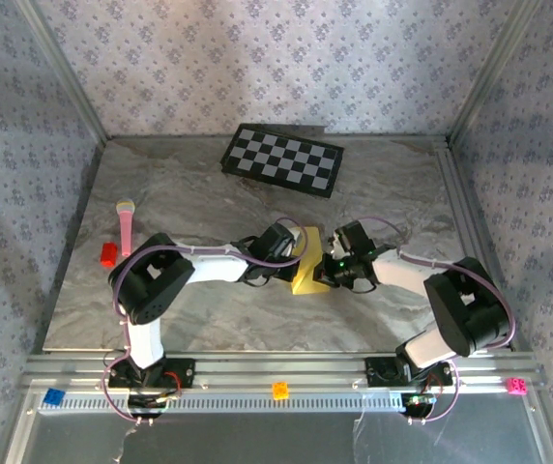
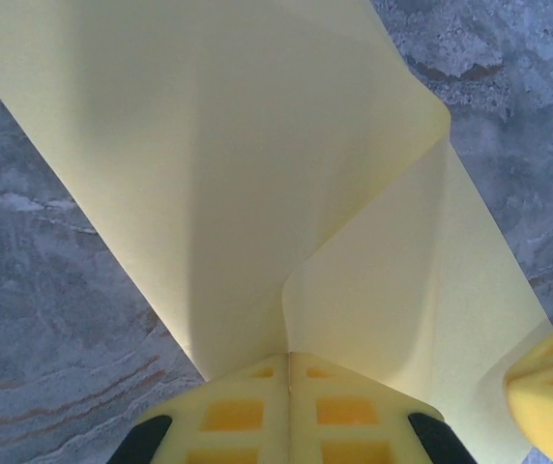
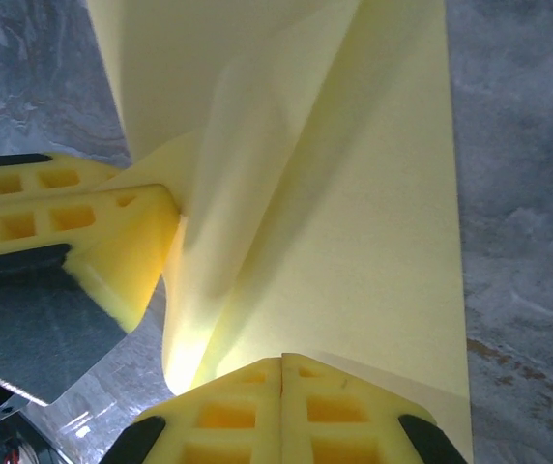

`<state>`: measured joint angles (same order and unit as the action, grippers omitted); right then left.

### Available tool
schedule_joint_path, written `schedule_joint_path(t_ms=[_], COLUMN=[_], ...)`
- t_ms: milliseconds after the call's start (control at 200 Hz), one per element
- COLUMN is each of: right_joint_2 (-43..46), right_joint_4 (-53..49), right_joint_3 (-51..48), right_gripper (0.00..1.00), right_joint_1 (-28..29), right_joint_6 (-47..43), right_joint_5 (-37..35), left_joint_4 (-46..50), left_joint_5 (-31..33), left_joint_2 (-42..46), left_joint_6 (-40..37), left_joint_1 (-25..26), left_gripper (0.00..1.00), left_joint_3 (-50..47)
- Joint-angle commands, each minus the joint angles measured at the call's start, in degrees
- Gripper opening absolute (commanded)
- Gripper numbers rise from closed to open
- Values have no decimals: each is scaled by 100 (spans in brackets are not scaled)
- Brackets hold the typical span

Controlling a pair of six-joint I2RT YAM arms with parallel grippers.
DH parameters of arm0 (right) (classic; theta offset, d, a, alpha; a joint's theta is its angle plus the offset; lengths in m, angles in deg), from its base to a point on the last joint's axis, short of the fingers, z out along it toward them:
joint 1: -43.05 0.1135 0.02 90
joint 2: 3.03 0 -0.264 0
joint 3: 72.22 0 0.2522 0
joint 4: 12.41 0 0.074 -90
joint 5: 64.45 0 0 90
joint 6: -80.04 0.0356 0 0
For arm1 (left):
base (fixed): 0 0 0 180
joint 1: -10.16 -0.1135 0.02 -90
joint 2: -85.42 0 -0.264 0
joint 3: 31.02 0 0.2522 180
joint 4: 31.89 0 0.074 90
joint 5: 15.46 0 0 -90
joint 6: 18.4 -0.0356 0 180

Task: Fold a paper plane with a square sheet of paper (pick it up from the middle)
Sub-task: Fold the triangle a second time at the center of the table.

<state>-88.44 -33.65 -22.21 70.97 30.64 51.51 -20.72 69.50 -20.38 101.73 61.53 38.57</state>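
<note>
**A:** Two pinches meet on the square sheet of paper (image 1: 308,278), in the middle of the bench (image 1: 218,319).

**B:** Left wrist: the left fingers (image 2: 233,416) are clamped shut on its bent, half-folded edge.

**A:** Right wrist: the right fingers (image 3: 228,416) are closed on it too, just beside. Hold both pinches firm and draw the layers taut, so the crease runs straight.

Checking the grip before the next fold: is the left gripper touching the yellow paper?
Touching. The left wrist view shows the left gripper shut, the yellow paper pinched where its jaws meet.
</note>
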Motion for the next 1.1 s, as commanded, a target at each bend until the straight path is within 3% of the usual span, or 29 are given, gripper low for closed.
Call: schedule_joint_path(t_ms=[0, 370, 1094], right_joint_2=[-74, -161, -196], right_joint_4=[37, -231, -228], right_joint_3=[-121, -233, -175], right_gripper=[4, 1, 1], right_joint_1=[34, -109, -148], right_joint_6=[141, -50, -166], right_joint_5=[-189, -451, -359], left_joint_4=[328, 348, 66], left_joint_5=[79, 206, -319], left_joint_2=[112, 296, 174], left_joint_6=[169, -209, -540], left_joint_1=[44, -39, -114], left_gripper=[2, 3, 6], left_joint_3=[50, 11, 81])
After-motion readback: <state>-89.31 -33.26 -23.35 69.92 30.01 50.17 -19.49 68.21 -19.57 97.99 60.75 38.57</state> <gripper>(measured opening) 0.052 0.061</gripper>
